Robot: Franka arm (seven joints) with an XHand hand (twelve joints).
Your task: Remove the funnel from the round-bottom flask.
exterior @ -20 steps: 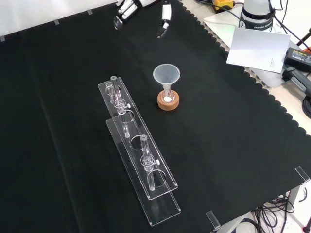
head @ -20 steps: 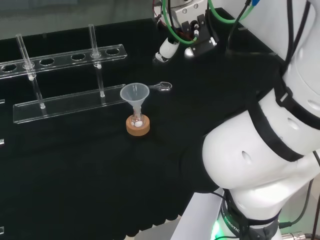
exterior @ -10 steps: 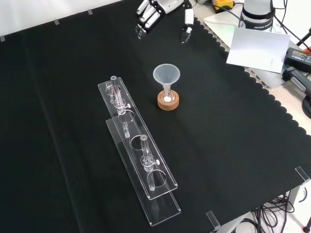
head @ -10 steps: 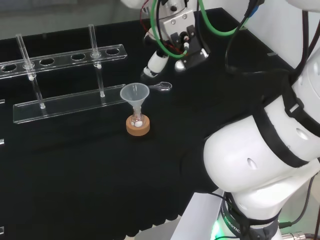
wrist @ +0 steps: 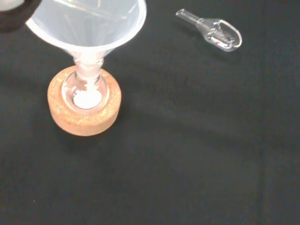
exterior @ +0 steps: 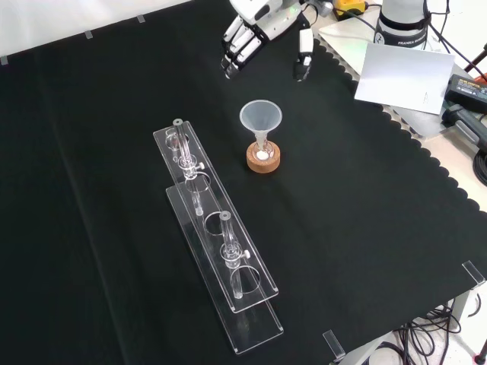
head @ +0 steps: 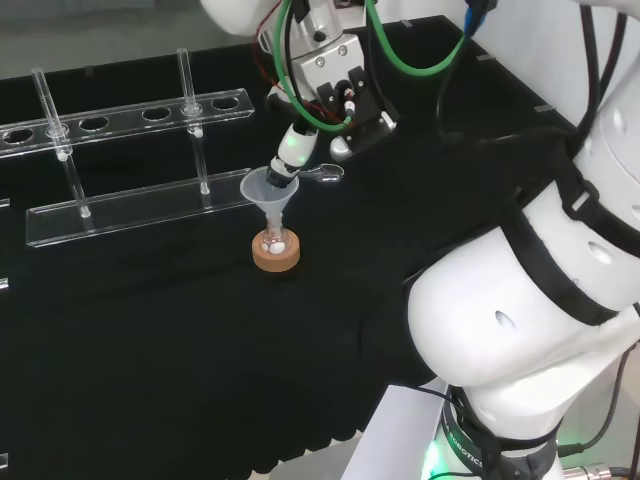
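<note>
Upright, the clear plastic funnel [exterior: 261,119] sits in the small round-bottom flask [wrist: 87,92] on its cork ring [exterior: 264,160]; at its 12 o'clock in the front view, the hand [exterior: 262,23] hangs apart, fingers [exterior: 237,50] spread.

You have bare cloth [exterior: 365,198] right of the funnel [exterior: 261,118] in the front view; the clear rack [exterior: 217,243] crowds its left.
</note>
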